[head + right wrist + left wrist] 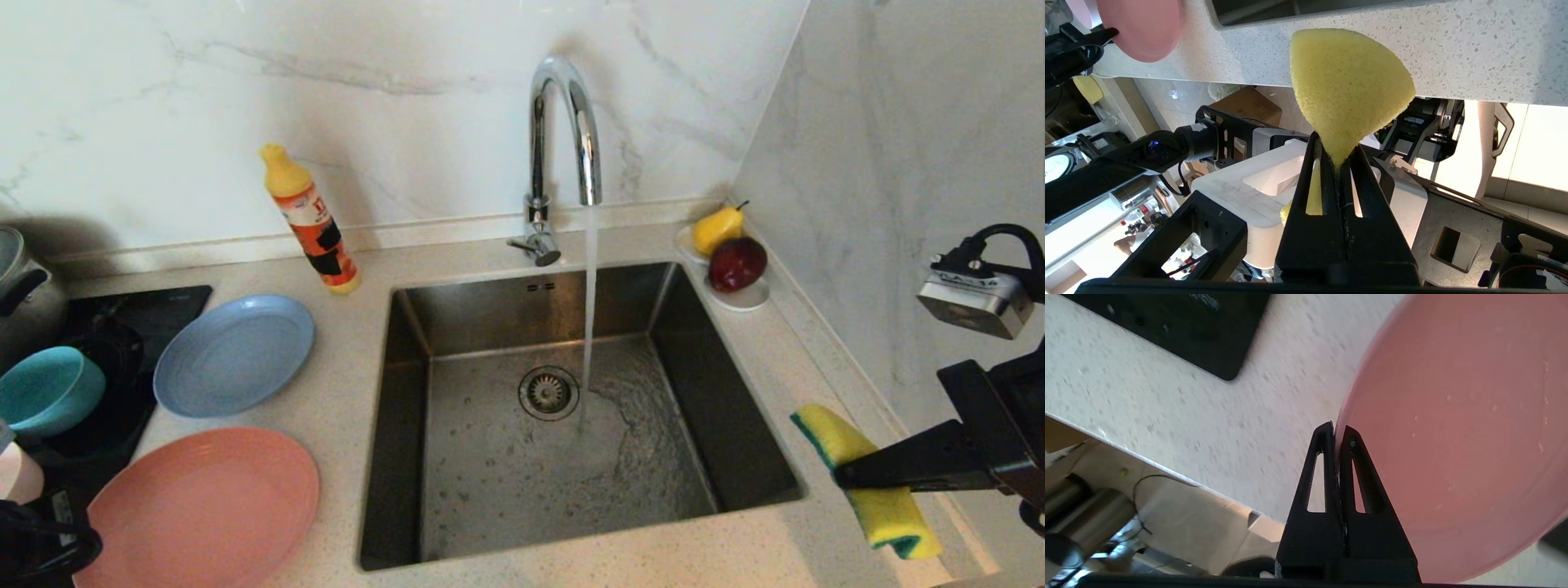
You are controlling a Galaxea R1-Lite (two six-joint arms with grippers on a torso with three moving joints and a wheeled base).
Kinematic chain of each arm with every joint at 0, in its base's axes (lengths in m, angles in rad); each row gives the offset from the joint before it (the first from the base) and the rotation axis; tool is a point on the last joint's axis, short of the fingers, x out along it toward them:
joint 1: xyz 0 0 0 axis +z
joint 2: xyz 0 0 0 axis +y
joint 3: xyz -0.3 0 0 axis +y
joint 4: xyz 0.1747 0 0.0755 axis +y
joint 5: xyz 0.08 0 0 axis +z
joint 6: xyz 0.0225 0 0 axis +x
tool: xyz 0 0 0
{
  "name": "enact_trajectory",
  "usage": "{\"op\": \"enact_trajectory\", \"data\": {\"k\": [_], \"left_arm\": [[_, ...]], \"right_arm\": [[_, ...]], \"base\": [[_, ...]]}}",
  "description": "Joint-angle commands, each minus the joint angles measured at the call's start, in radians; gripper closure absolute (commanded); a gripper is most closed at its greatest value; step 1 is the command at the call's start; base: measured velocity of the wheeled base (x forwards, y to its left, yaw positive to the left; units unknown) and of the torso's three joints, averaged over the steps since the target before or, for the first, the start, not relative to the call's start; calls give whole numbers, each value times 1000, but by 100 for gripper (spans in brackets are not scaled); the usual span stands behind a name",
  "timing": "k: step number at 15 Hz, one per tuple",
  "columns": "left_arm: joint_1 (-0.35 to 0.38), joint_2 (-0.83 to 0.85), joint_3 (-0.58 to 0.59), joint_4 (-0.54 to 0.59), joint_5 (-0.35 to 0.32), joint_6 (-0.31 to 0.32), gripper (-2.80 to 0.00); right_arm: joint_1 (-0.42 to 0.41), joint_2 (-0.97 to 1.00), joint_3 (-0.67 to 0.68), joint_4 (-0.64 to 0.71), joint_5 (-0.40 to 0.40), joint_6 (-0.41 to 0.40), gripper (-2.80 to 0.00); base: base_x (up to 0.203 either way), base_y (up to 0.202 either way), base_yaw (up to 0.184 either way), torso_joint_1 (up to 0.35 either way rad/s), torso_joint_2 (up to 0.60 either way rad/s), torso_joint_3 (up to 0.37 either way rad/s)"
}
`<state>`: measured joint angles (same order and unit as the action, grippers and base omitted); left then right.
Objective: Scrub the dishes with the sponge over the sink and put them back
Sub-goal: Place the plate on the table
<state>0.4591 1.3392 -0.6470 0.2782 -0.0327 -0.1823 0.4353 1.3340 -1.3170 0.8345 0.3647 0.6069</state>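
My left gripper (1336, 430) is shut on the rim of the salmon-pink plate (1453, 428), which it holds above the counter's front left (204, 506). In the head view only the dark body of this gripper (77, 539) shows, at the plate's left edge. Behind the plate lie the grey-blue plate (233, 355), the teal bowl (45, 392) and the pale pink-white bowl (16, 474). My right gripper (1336, 153) is shut on the yellow sponge (1349, 81), pinching it to a fold. It holds the sponge (894, 518) above the counter, right of the steel sink (490, 482).
Water runs from the chrome faucet (563, 122) onto the sink floor beside the drain (549, 392). An orange detergent bottle (314, 224) stands behind the plates. A white dish (747, 298) with fruit sits at the back right corner. A black cooktop (139, 318) and steel pot (20, 286) are far left.
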Motion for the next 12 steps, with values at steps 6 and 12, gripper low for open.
{"op": "enact_trajectory", "data": {"k": [6,12], "left_arm": [[134,156,-11,-124,-43,58,0],[177,202,-56,-148,-64,76,0]], "right_arm": [[0,-1,-2,5,3,4,0],[2,-3,-4,5,3,4,0]], "base": [[0,0,0,0,0,0],[0,0,0,0,0,0]]}}
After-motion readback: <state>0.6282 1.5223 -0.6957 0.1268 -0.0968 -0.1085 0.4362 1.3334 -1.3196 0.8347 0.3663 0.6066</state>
